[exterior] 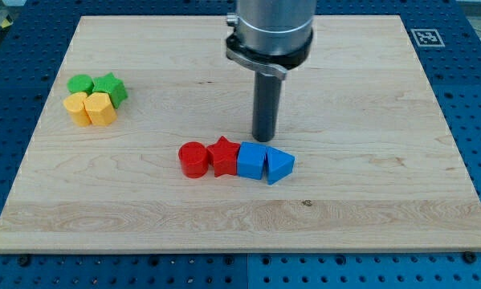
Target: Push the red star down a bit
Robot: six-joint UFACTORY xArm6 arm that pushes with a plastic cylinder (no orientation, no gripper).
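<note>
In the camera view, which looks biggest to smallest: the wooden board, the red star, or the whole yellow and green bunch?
1. Wooden board
2. Yellow and green bunch
3. Red star

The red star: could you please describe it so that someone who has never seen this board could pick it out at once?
On the wooden board, find the row of four blocks just below centre, under my tip. From the view's left it runs red cylinder, red star, blue cube, blue triangular block. The star is second, touching the cylinder; it alone in that row has points.
</note>
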